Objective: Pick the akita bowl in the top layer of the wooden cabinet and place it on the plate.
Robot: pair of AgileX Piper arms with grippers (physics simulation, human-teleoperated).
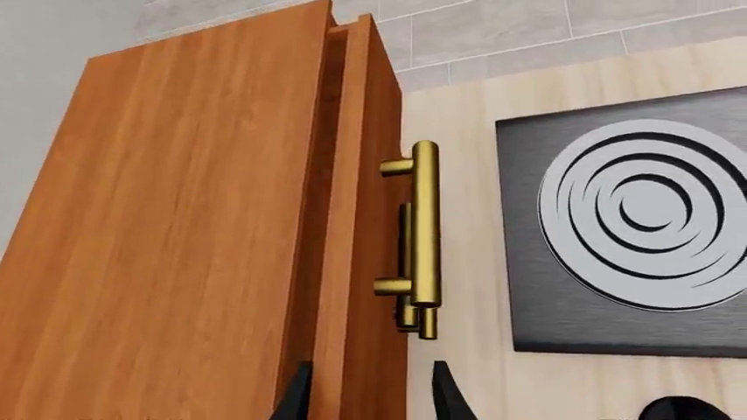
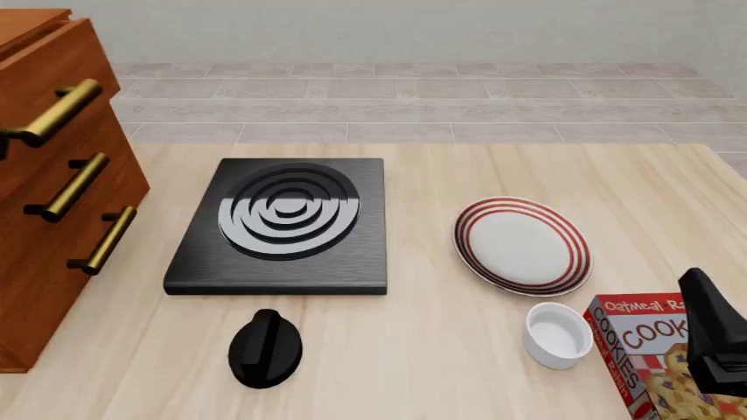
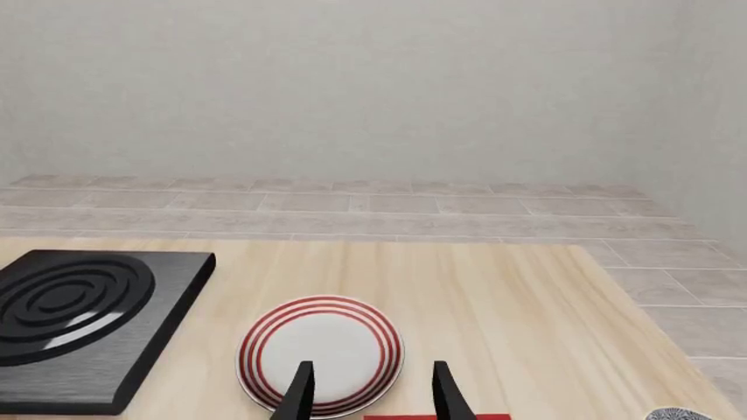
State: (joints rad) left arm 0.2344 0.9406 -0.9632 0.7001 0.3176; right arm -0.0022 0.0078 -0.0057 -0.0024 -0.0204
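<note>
- Both sets of jaws stand apart, only the right with nothing between them: the left gripper (image 1: 364, 394) shows two dark fingertips with a moderate gap, astride the front panel of the top layer (image 1: 362, 262); the right gripper (image 3: 367, 394) shows the same kind of gap, hanging over the near right part of the desk (image 2: 467, 350).
- Akita bowl: not visible in any view, so its place cannot be told.
- The top layer (image 2: 47, 61) sits slightly proud of the wooden cabinet (image 2: 35, 289), with a narrow dark gap beside its front panel in the left wrist view; its brass handle (image 1: 422, 232) is free of the fingertips.
- The wooden cabinet stands at the desk's left edge, three brass handles stacked down its front.
- The plate (image 2: 522, 245) lies flat right of the desk's centre, bare, well apart from the cabinet.
- A black stove slab (image 2: 187, 262) with a silver spiral burner lies between cabinet and plate, touching neither.
- A small white cup (image 2: 557, 334) stands just nearer than the plate, beside a red cookie box (image 2: 631, 341) at the near right corner.
- A black knob (image 2: 265, 348) lies near the desk's front edge, in front of the stove slab.
</note>
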